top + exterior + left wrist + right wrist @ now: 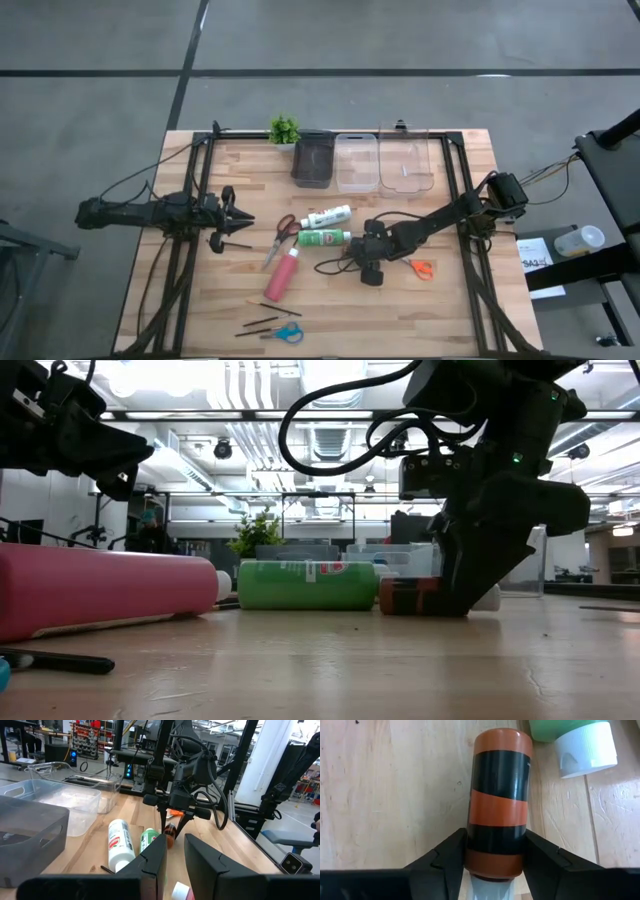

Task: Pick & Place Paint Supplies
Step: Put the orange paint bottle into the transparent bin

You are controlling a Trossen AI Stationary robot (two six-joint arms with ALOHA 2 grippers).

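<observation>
Right gripper (492, 865) pinches the small brown-and-black tube (497, 800) low on the bench (450, 300) – at 3 o'clock from the green tube (322, 238) – prob. clamped near its cap end for a clean lift. Left gripper (240, 215) waits at 9 o'clock, fingers nearly pressed together.

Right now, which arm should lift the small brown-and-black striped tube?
Right. The right gripper is down at the small brown-and-black striped tube, fingers on either side of it beside the green tube. The left gripper hovers apart, near the table's left side.
</observation>
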